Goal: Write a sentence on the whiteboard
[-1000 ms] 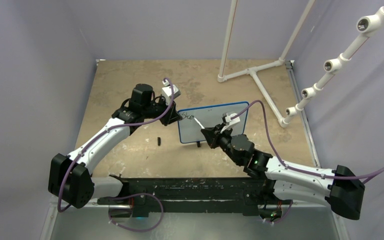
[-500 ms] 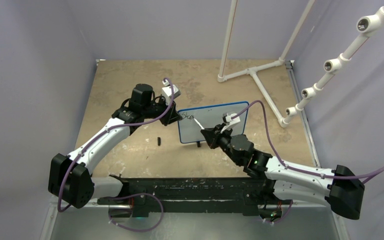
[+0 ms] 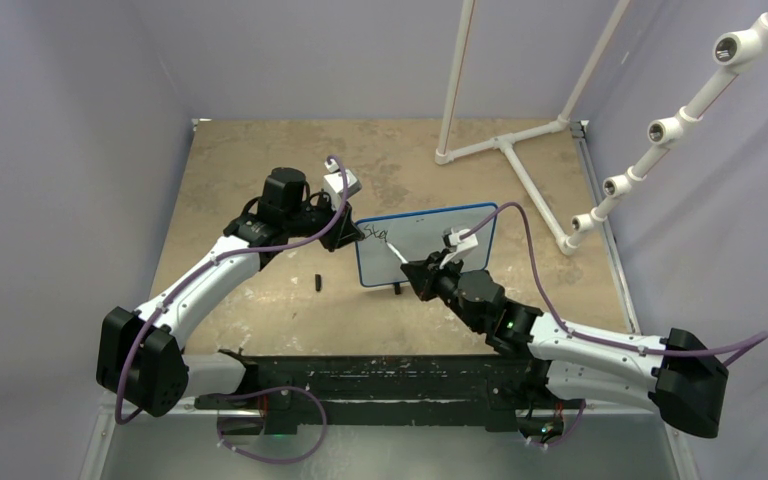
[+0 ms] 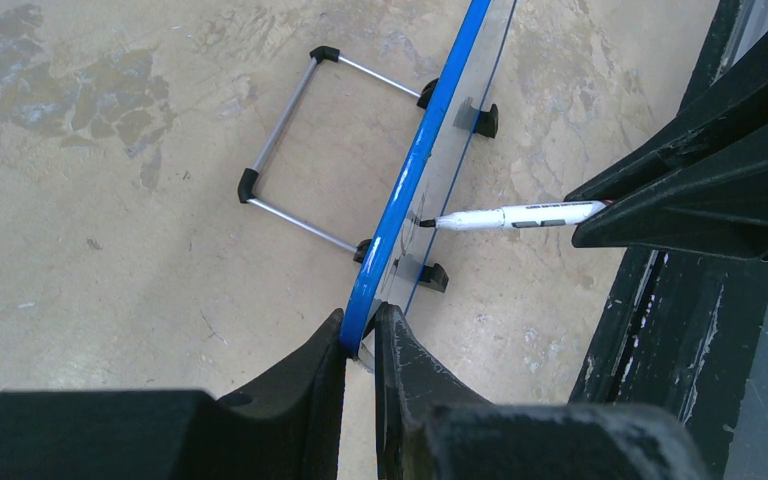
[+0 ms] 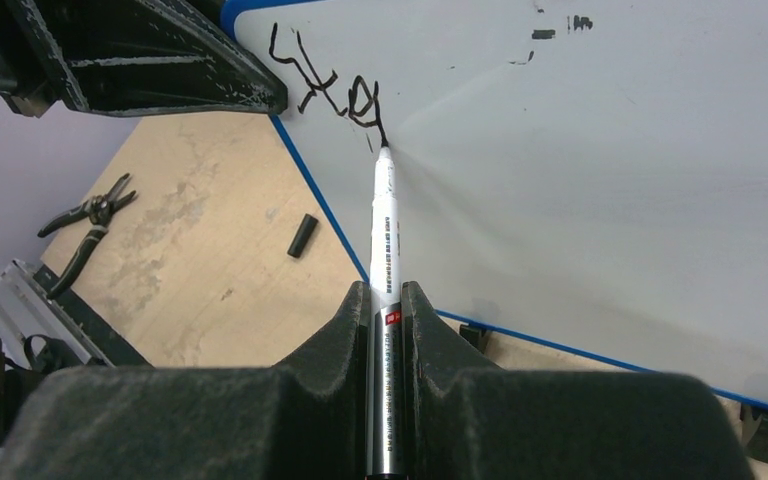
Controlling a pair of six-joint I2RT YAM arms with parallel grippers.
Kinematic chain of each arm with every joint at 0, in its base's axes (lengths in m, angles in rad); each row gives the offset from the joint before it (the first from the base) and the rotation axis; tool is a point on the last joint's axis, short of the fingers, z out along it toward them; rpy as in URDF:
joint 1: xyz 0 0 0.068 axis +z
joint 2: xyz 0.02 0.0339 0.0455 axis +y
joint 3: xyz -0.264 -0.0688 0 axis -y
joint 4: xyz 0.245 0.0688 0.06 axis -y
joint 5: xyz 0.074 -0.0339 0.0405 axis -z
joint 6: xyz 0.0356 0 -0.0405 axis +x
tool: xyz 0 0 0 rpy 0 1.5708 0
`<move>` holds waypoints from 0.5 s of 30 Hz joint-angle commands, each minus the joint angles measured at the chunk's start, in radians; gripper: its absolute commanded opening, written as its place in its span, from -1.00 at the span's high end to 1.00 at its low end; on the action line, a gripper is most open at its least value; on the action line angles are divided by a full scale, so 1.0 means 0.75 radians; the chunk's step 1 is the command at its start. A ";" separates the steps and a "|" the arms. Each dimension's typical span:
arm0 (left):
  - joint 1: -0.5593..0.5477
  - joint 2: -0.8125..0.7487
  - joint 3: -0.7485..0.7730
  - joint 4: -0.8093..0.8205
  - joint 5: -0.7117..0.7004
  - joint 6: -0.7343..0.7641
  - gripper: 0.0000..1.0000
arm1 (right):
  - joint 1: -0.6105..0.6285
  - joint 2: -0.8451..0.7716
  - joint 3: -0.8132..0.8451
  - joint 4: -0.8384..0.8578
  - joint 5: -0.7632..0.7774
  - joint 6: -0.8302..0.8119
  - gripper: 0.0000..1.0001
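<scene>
The whiteboard (image 3: 385, 268) stands up in the middle of the table (image 3: 260, 170). The left claw (image 4: 360, 325) pinches its left edge, with the blue rim between the 2 fingers. The right claw (image 5: 387, 295) sits on the near side of the board, squeezing a white marker (image 5: 384, 230). The marker tip touches the board at the end of the sentence (image 5: 330, 95), a few black squiggles in the top left corner. 1 black cap (image 5: 302, 235) lies on the table, left of the board.

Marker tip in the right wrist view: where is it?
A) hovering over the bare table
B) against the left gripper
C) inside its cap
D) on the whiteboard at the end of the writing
D: the marker tip touches the whiteboard at the last stroke of the sentence.
</scene>
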 commanded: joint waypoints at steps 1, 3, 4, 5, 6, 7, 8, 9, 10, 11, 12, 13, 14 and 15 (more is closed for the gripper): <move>0.001 -0.032 -0.008 0.004 -0.036 0.053 1.00 | -0.006 0.004 -0.011 -0.023 -0.008 0.002 1.00; 0.001 -0.032 -0.007 0.004 -0.037 0.054 1.00 | -0.006 0.004 -0.009 -0.028 -0.013 0.000 1.00; 0.001 -0.032 -0.008 0.004 -0.036 0.053 1.00 | -0.006 0.004 -0.007 -0.031 -0.013 0.001 1.00; 0.001 -0.032 -0.008 0.004 -0.036 0.053 1.00 | -0.006 0.004 -0.006 -0.033 -0.014 0.002 1.00; 0.001 -0.034 -0.007 0.004 -0.037 0.054 1.00 | -0.006 0.002 -0.008 -0.033 -0.017 0.000 1.00; 0.001 -0.034 -0.007 0.002 -0.039 0.054 1.00 | -0.006 0.002 -0.007 -0.035 -0.020 0.001 1.00; 0.001 -0.034 -0.007 0.004 -0.039 0.053 1.00 | -0.006 -0.001 -0.005 -0.036 -0.025 -0.003 1.00; 0.001 -0.034 -0.008 0.004 -0.038 0.053 1.00 | -0.006 -0.010 -0.005 -0.034 -0.031 -0.008 1.00; 0.001 -0.034 -0.008 0.003 -0.039 0.054 1.00 | -0.006 -0.019 -0.004 -0.031 -0.039 -0.012 1.00; 0.001 -0.033 -0.007 0.004 -0.039 0.054 1.00 | -0.006 -0.031 -0.006 -0.025 -0.045 -0.019 1.00; 0.001 -0.034 -0.008 0.003 -0.039 0.055 1.00 | -0.006 -0.047 -0.008 -0.015 -0.055 -0.028 1.00; 0.001 -0.034 -0.007 0.003 -0.039 0.053 1.00 | -0.006 -0.064 -0.010 -0.003 -0.064 -0.037 1.00; 0.001 -0.034 -0.008 0.004 -0.038 0.054 1.00 | -0.006 -0.082 -0.013 0.011 -0.075 -0.045 1.00; 0.001 -0.034 -0.007 0.004 -0.039 0.053 1.00 | -0.006 -0.099 -0.018 0.024 -0.081 -0.050 1.00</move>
